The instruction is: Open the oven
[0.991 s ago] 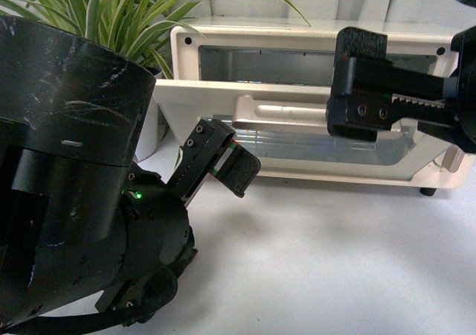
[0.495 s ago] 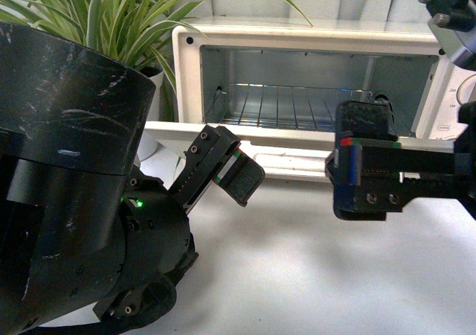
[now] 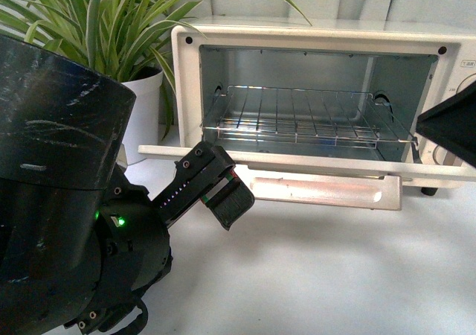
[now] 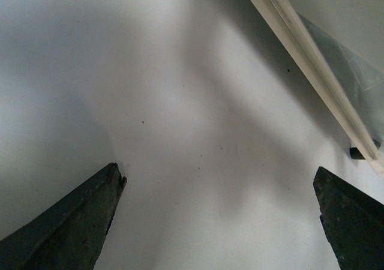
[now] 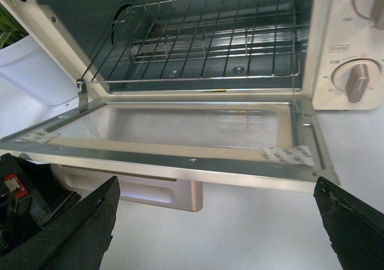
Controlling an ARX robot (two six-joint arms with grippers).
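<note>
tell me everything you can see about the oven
Cream-white boxy toaster oven standing on a white table. Its glass-windowed door is fully open, lying about level in front, with the long cream-coloured bar handle under its front edge. Inside are bare metal walls and an empty wire rack. Two round knobs sit on the panel beside the cavity. A small black foot shows beneath.

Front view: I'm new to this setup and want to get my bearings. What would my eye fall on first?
The cream oven at the back of the white table, with its door folded down flat and the wire rack bare inside. Next comes the bulky black left arm filling the near left corner, with a leafy green plant behind it, beside the oven.
</note>
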